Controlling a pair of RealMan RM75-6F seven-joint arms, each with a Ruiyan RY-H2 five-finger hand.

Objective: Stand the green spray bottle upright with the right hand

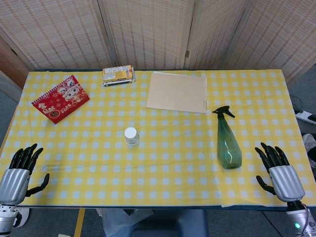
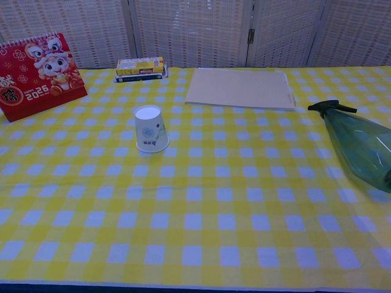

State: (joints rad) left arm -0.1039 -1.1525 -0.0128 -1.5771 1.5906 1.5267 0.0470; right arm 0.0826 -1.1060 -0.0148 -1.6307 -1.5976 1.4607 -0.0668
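Observation:
The green spray bottle lies on its side on the yellow checked tablecloth, right of centre, its black trigger head pointing to the far edge. In the chest view the spray bottle reaches the right border. My right hand hovers open above the front right corner of the table, fingers spread, a little right of and nearer than the bottle's base, not touching it. At the front left corner my left hand is open too, holding nothing. Neither hand shows in the chest view.
An upside-down white paper cup stands mid-table. A beige folder lies at the back centre, a small box stack to its left, and a red 2026 desk calendar at the back left. A folding screen stands behind.

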